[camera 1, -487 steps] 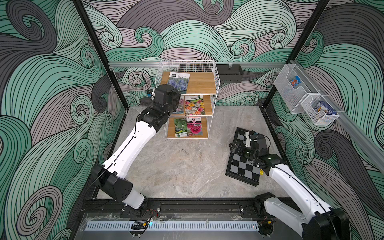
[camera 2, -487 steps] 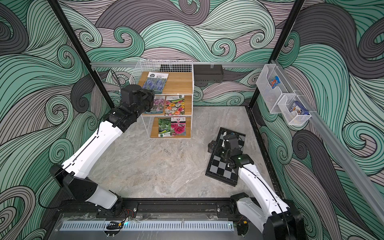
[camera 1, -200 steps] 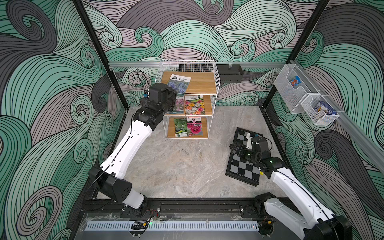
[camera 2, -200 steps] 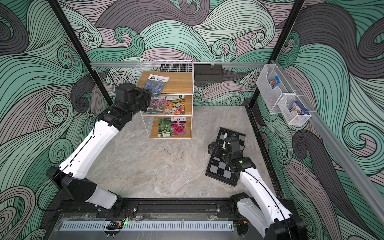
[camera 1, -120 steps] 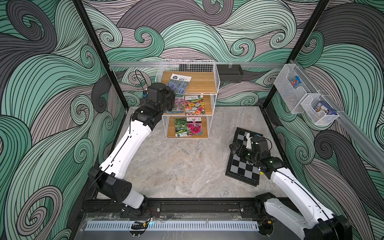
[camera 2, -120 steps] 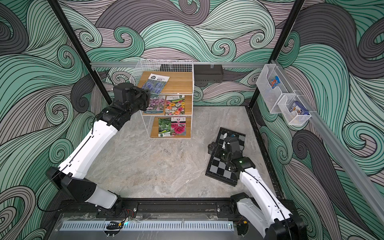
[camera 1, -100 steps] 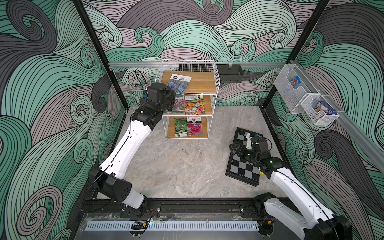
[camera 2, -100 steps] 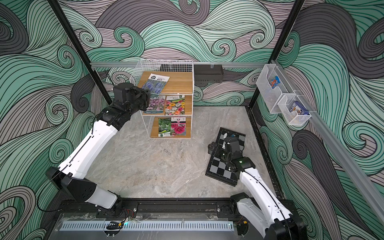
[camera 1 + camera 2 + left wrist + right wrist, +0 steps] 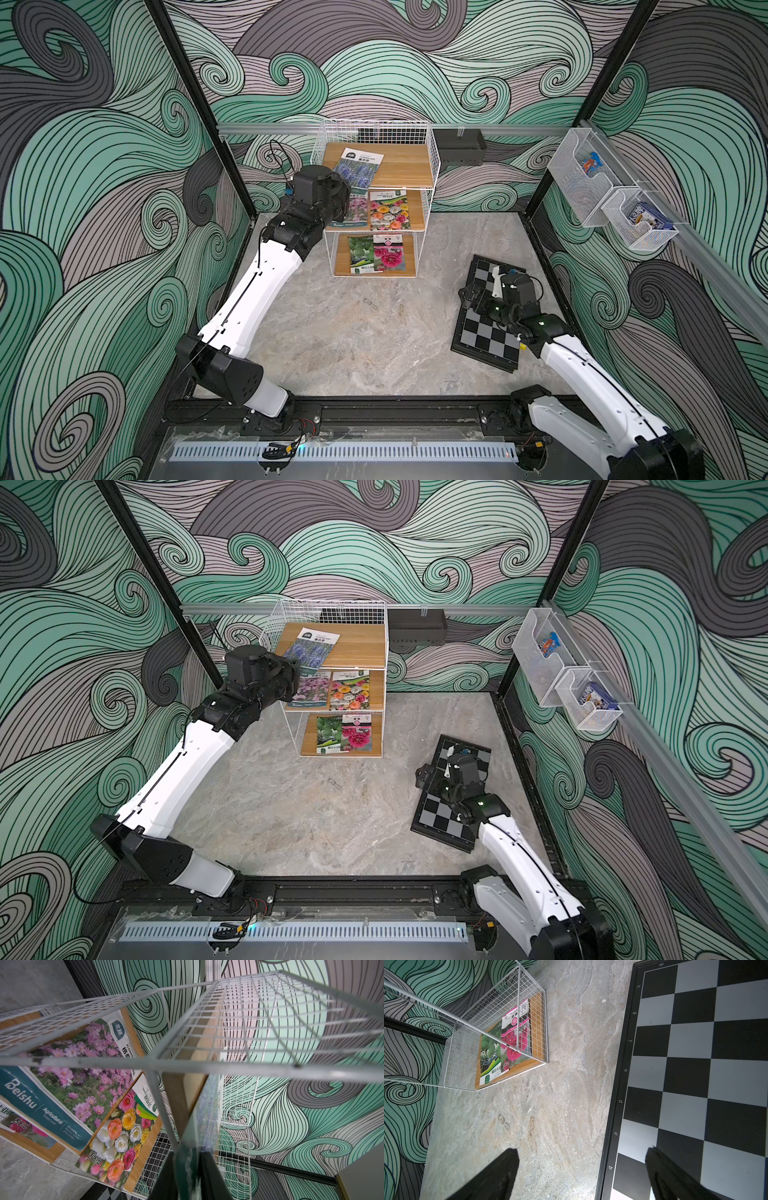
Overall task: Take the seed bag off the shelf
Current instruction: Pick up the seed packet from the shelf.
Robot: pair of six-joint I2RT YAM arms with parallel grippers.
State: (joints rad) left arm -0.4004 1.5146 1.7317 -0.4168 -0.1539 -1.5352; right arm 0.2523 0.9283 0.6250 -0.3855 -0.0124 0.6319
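Left pincer, mostly cut off, clamps the seed bag edge-on at the shelf; right pincer gapes apart.

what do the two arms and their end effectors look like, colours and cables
The left arm and right arm have glossy white shells between black joint housings. A thin black cable runs along the left arm's white shell. The left end effector and right end effector have black tapered fingers.
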